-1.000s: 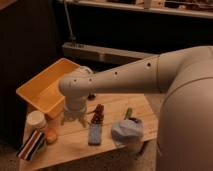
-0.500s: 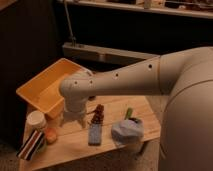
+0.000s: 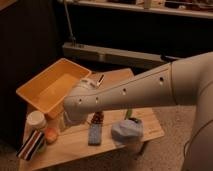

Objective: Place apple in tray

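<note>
Wooden table (image 3: 75, 149), apple (image 3: 51, 134) at its seven o'clock corner, my gripper (image 3: 64, 122) open and empty at the apple's two o'clock, so clip it off-centre and it could roll off the edge!

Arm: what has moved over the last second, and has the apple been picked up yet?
The arm turned, keeping the gripper at the same height over the table, close beside the apple. Nothing was taken or released. Apple, tray and jar stayed put.
</note>
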